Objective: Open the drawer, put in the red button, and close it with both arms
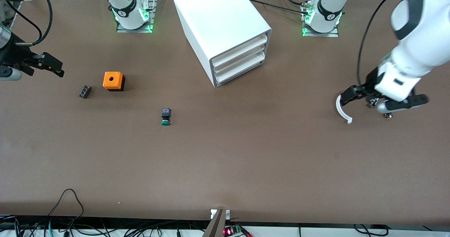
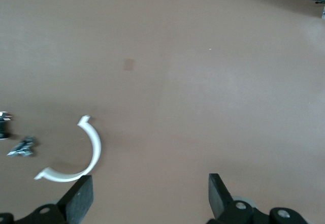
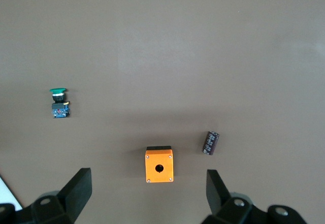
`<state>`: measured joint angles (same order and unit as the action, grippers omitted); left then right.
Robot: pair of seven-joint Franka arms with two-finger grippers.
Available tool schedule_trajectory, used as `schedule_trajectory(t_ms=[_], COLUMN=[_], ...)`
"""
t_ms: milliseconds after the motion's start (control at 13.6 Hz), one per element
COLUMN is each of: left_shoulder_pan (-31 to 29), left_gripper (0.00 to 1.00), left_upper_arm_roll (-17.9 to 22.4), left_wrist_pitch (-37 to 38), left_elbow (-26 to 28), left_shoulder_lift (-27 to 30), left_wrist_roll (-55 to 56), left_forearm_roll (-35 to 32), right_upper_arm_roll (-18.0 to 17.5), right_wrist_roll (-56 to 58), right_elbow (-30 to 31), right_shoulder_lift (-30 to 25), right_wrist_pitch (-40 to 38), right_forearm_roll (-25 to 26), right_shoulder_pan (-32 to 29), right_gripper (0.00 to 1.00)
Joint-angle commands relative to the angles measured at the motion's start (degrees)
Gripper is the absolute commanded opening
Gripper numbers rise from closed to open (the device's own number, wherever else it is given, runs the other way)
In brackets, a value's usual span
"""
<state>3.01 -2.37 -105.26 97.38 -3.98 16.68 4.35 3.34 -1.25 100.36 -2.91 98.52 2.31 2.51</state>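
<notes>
The white cabinet (image 1: 225, 26) stands at the robots' side of the table, between the two bases. All three of its drawers (image 1: 239, 59) are shut. The red button does not show in any view. My left gripper (image 1: 384, 98) is open and empty above the table at the left arm's end, beside a white curved strip (image 1: 342, 111). In the left wrist view the gripper (image 2: 150, 198) has that strip (image 2: 86, 155) by one finger. My right gripper (image 1: 15, 66) is open and empty over the right arm's end. Its wrist view shows the gripper (image 3: 147, 191) above the table, with three small things on it.
An orange box with a hole (image 1: 113, 80) (image 3: 159, 165) and a small dark cylinder (image 1: 85, 91) (image 3: 211, 142) lie toward the right arm's end. A green-capped button (image 1: 166, 116) (image 3: 59, 102) lies nearer the front camera. Small metal bits (image 2: 21, 147) lie by the white strip.
</notes>
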Motion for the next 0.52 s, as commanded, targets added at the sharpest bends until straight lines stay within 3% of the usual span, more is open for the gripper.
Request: schedule_trajectory(t_ms=[0, 442], left_shoulder_pan=[0.34, -0.63], left_gripper=[1.0, 1.0], left_upper_arm_roll=[1.92, 2.99], left_wrist_pitch=[7.68, 13.13], left_elbow=[-2.98, -3.07], left_shoulder_lift=[2.21, 4.77], left_wrist_roll=[-2.71, -10.95], left_forearm_roll=[-0.57, 0.04], right_upper_arm_roll=[0.17, 0.17], right_wrist_roll=[0.02, 0.02], right_elbow=[1.85, 3.61], right_shoulder_lift=[-1.83, -2.98], right_wrist_pitch=[-1.05, -0.17], right_forearm_roll=[-0.73, -0.73], right_shoulder_pan=[-0.14, -0.14], right_gripper=[1.0, 1.0])
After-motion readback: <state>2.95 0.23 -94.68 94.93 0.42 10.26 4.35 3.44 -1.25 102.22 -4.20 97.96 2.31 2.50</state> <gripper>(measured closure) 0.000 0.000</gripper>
